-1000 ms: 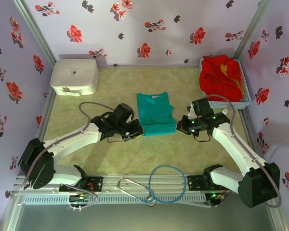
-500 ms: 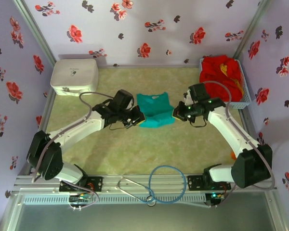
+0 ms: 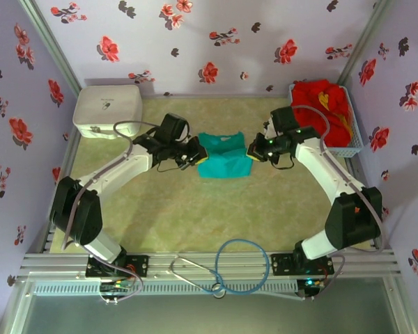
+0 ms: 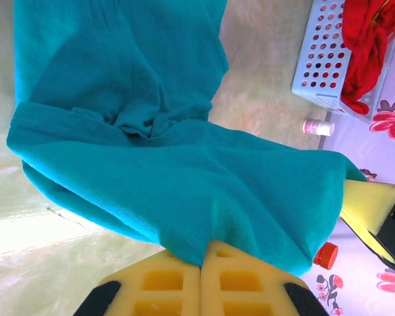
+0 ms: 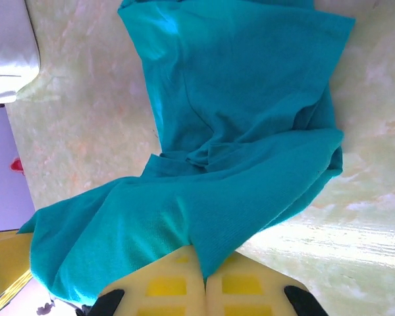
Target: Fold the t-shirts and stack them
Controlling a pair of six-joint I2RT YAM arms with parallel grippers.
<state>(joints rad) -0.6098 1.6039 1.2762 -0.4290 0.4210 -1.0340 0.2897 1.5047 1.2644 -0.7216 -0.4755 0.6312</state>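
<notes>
The left arm and right arm are showing white link shells joined by black joint housings. A grey cable is looping off each arm. Black wrist modules are ending in the left gripper and right gripper. Small green lights are glowing on the right wrist. The fingers are showing yellow, grid-moulded pads with black outer edges.

Hem of teal t-shirt folded back — left end effector, right end effector advanced

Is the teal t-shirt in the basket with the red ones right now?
No, the teal t-shirt is out on the table, apart from the basket holding the red t-shirts.
</notes>
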